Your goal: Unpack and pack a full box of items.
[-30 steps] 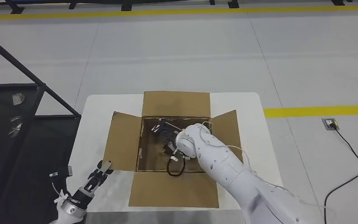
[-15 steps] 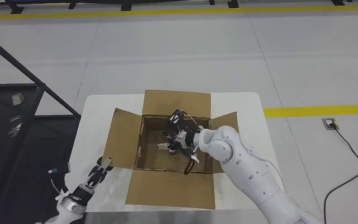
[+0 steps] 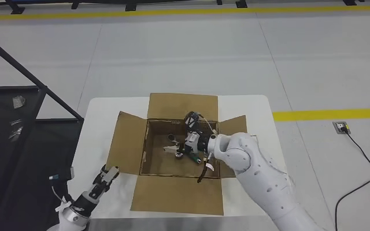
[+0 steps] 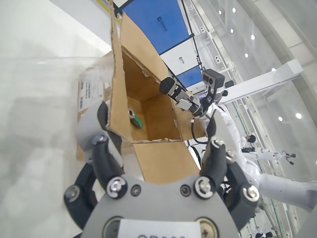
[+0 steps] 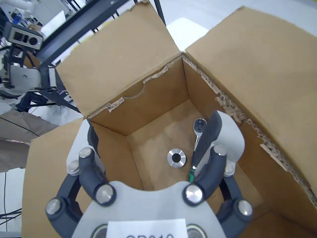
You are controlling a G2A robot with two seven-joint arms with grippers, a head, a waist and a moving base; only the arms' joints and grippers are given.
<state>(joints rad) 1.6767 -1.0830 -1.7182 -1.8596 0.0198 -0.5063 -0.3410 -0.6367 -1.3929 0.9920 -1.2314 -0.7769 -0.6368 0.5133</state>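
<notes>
Two items lie in box (image 3: 182, 107): likely packing.
Right gripper (image 5: 152, 127), spread empty mid-frame, is rising away from ratchet (image 5: 199, 127) and socket (image 5: 176, 158); left gripper (image 3: 108, 173) spread too.

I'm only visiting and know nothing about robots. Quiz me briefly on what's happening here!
1. True or false: the right claw grips the ratchet.
2. How many items are visible inside the cardboard box?
3. The left claw is: A) inside the box, B) outside it, open.
Key: 1 false, it is open and empty. 2 two: the ratchet and a metal socket. 3 B.
</notes>
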